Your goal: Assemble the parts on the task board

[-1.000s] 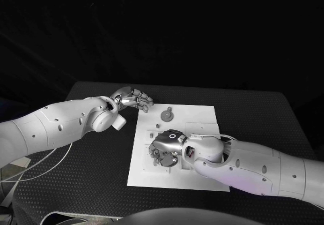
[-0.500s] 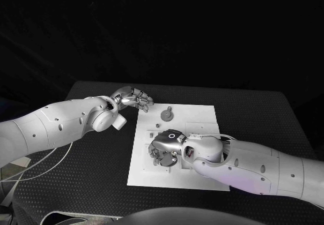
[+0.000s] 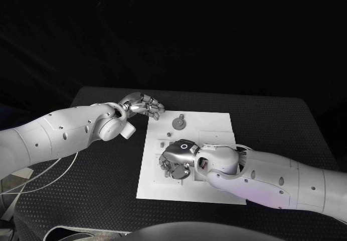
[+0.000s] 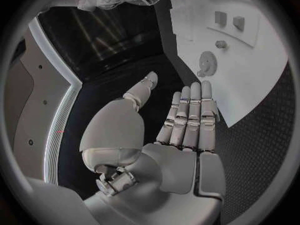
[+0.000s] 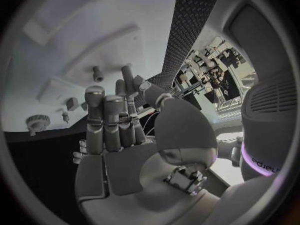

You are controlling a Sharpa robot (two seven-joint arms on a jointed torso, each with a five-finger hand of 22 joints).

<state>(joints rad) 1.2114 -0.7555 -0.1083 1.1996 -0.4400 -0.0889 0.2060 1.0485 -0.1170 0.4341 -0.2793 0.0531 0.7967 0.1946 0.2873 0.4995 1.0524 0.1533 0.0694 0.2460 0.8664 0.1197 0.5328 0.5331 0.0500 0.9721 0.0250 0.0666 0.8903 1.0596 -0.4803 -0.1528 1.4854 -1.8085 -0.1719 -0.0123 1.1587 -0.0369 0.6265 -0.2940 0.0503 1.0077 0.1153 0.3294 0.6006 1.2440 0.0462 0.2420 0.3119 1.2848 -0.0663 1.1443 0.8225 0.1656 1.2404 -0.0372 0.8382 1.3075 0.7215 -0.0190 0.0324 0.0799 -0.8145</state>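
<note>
The right hand [image 3: 176,159] is hovering over the task board [image 3: 217,125], fingers closed together, perhaps holding something; the left hand [image 3: 145,105] is waiting open-fingered at ten o'clock, near a gear [image 3: 178,122].

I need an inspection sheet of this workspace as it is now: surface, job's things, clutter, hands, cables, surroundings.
Surface: black table, textured.
Job's things: white task board mid-table; a round gear-like part and small parts on it.
Clutter: nothing seen.
Hands: left hand empty, fingers straight, at the board's far left corner; right hand over the board's middle, whether it holds anything cannot be told.
Cables: a pale cable under the left arm.
Surroundings: dark.
</note>
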